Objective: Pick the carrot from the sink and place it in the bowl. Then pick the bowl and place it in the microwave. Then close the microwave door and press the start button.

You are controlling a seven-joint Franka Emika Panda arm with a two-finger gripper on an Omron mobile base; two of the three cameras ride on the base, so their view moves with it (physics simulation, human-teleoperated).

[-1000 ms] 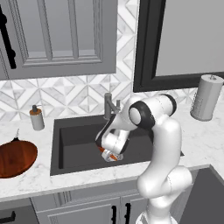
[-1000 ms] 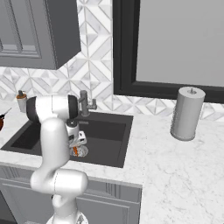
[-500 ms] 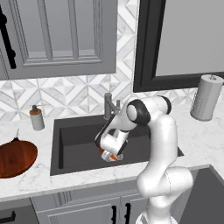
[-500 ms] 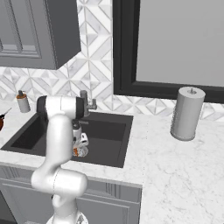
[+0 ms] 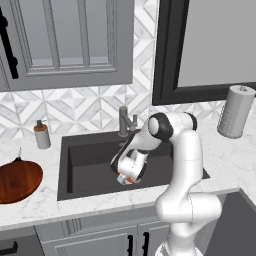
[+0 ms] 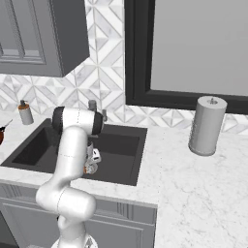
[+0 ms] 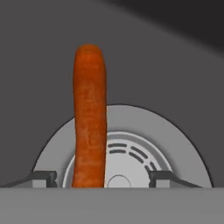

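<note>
Carrot [image 7: 89,116] lies on the sink [image 5: 90,162] floor across the drain [image 7: 131,153], between the gripper's [image 7: 103,178] open, untouching fingertips; the bowl [image 5: 17,181] sits empty on the counter.

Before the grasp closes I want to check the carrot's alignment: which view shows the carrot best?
The hand view: the carrot lies lengthwise across the silver drain, between the gripper fingertips. In the left base view it is an orange sliver under the hand; in the right base view, a speck beside the arm.
</note>
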